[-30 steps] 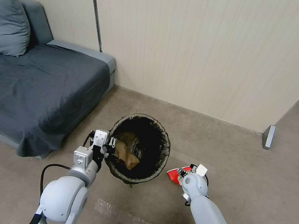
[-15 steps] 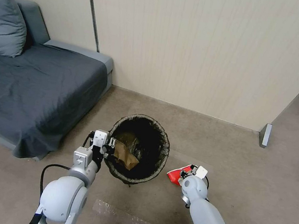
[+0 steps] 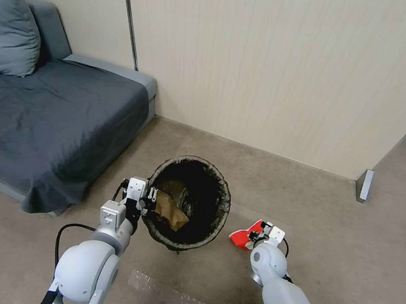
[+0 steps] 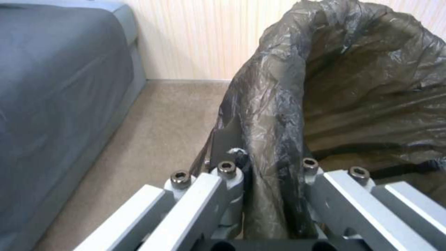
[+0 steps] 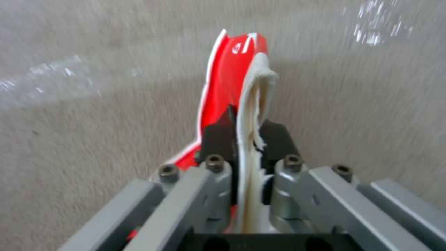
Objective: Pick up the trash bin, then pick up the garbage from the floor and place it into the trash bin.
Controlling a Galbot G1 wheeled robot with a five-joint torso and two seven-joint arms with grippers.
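At far left we see a grey sofa [image 3: 53, 117] with a cushion [image 3: 7, 31] at its back, set against a pale panelled wall [image 3: 274, 66]. Beige carpeted floor [image 3: 347, 270] spreads in front of it.

Next comes our left arm, reaching forward from the lower left. Our left gripper [image 3: 149, 200] has its jaws pinching the near-left rim of the bin [image 3: 189, 200]. In the left wrist view, our left gripper [image 4: 274, 174] has one jaw outside the wall and one inside, with the dark bag [image 4: 362, 80] squeezed between them.

The bin sits at the middle of the head view, its round mouth open toward us and slightly tilted. The bag is folded over its rim and lines the inside. A piece of crumpled brown paper [image 3: 170, 210] lies inside the bin, against the side nearest the left gripper. We cannot tell whether the bin's base touches the floor.

To the right of the bin, and apart from it, our right gripper [image 3: 254, 236] is low over the floor with a red-and-white wrapper [image 3: 242, 237] in its grasp. In the right wrist view, our right gripper [image 5: 246, 139] has its jaws pressed together on the wrapper [image 5: 228, 76], which stands up edge-on beyond the jaws, red on one face and white along the edge.

At far right, the wall ends at a corner with a small grey trim piece [image 3: 364, 184] at its foot.
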